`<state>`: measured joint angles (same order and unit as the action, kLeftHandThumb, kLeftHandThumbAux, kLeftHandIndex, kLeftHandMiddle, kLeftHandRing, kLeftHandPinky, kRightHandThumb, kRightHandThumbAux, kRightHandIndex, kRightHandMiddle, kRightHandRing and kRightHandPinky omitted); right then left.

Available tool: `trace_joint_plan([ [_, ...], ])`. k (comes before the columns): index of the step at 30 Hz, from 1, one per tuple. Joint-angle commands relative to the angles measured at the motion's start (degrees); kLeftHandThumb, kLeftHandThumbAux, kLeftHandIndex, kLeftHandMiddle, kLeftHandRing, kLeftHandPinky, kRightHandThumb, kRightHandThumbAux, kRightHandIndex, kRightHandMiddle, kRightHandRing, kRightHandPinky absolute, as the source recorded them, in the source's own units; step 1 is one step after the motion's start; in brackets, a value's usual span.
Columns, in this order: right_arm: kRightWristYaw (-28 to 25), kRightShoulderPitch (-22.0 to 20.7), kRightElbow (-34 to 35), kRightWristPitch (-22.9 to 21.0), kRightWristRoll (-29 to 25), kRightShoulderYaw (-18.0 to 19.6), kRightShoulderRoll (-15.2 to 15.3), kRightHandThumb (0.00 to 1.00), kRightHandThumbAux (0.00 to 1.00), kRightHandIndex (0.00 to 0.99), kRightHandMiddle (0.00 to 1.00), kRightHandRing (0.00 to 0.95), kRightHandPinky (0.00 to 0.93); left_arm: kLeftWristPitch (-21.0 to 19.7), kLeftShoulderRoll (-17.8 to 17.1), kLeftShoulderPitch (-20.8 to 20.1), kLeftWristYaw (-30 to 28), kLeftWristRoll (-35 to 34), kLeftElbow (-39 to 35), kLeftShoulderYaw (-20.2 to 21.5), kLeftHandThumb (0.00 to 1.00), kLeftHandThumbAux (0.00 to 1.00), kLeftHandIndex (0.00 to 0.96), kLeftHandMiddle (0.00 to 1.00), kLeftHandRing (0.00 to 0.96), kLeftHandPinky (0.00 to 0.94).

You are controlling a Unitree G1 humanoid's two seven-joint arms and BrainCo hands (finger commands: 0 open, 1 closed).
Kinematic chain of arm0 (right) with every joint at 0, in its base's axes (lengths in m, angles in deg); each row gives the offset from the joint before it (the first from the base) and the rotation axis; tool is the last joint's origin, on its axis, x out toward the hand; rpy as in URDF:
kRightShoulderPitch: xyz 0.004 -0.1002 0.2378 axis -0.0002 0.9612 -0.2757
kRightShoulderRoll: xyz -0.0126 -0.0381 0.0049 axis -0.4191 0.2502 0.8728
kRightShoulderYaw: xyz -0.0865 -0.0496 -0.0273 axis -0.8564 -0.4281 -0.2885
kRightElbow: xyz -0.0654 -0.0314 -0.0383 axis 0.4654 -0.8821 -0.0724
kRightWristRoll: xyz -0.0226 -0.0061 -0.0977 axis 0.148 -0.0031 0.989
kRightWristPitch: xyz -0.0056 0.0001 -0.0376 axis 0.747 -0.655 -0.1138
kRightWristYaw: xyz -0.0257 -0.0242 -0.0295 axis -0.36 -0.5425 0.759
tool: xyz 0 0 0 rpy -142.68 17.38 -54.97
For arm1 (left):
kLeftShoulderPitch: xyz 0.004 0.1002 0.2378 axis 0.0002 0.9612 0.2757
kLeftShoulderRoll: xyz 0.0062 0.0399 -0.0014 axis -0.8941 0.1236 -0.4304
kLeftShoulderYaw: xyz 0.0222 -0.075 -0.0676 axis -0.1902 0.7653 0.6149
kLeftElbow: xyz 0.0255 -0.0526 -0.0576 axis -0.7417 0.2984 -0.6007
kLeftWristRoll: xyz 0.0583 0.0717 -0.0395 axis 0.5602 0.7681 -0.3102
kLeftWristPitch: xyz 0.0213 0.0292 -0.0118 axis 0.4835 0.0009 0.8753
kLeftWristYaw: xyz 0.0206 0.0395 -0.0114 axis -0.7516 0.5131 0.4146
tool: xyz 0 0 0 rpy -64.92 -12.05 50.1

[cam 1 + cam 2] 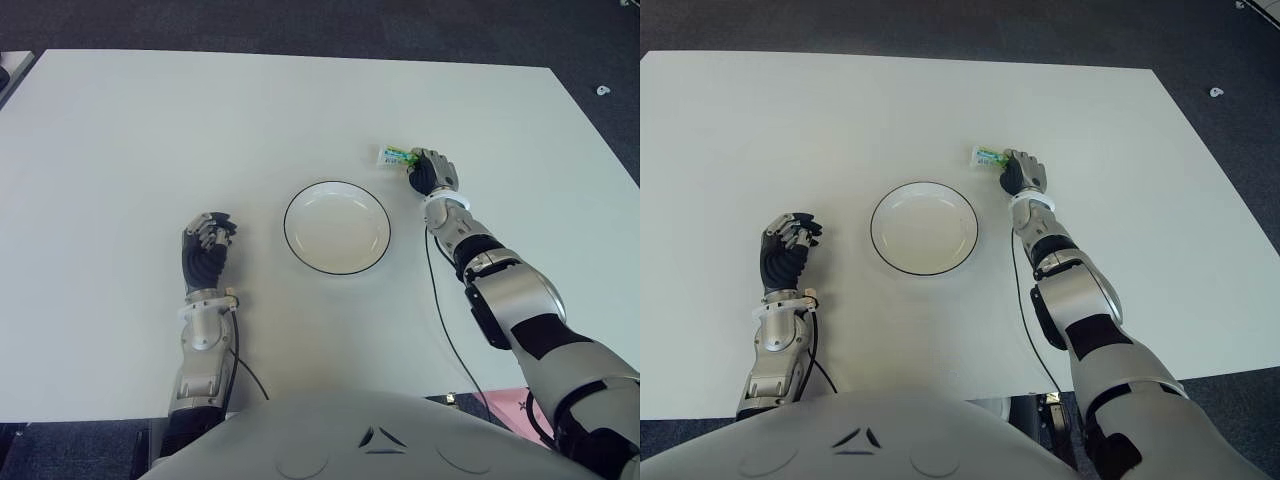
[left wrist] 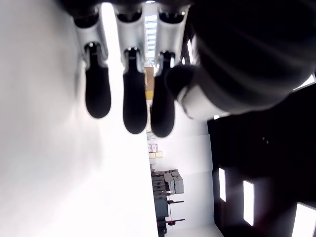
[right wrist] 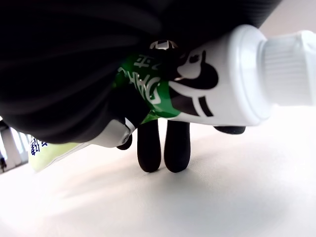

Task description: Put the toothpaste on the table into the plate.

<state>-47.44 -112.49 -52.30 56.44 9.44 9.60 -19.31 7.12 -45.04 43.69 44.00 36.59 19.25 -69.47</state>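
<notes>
Two robot hands on white counter [image 1: 120, 130]. Right robot hand [image 1: 432, 172]: right of centre in eye views, fingers curled round green-and-white toothpaste tube with white ribbed cap [image 3: 222, 81]; tube end juts toward upper left of hand. Left robot hand [image 1: 205, 244]: left of plate, fingers curled, holding nothing. White round shallow plate with dark rim [image 1: 337, 228]: frame centre, nothing in it, near tube but apart. Risk: loose hold on soft, slick tube could let it slip or pivot during carry; low pass could knock plate rim.
</notes>
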Motion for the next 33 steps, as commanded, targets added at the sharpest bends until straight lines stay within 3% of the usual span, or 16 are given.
trace_joint_plan([
  [1, 0.06, 1.94, -0.27, 1.39, -2.73, 2.71, -1.45, 0.948, 0.662, 0.376, 0.504, 0.524, 0.811, -2.60, 1.24, 1.33, 0.79, -0.73, 2.09, 0.36, 0.709, 0.721, 0.432, 0.517, 0.519, 0.532],
  [21, 5.96, -0.01, 2.83, 9.31, -6.35, 8.63, -3.28, 0.949, 0.661, 0.376, 0.506, 0.527, 0.817, -1.80, 0.69, 0.87, 0.29, -1.42, 2.76, 0.35, 0.711, 0.721, 0.432, 0.520, 0.521, 0.542],
  [29, 7.69, 0.65, 5.72, 14.16, -5.92, 8.49, -4.77, 0.950, 0.660, 0.379, 0.508, 0.526, 0.810, -1.77, 0.50, 0.74, 0.22, -1.43, 2.98, 0.45, 0.711, 0.721, 0.432, 0.520, 0.524, 0.541],
  [33, 9.67, 2.66, 9.96, 18.43, -4.04, 6.56, -6.01, 0.950, 0.660, 0.379, 0.508, 0.525, 0.812, -1.83, 0.52, 0.63, 0.25, -1.44, 3.11, 0.48, 0.711, 0.720, 0.433, 0.521, 0.524, 0.538],
])
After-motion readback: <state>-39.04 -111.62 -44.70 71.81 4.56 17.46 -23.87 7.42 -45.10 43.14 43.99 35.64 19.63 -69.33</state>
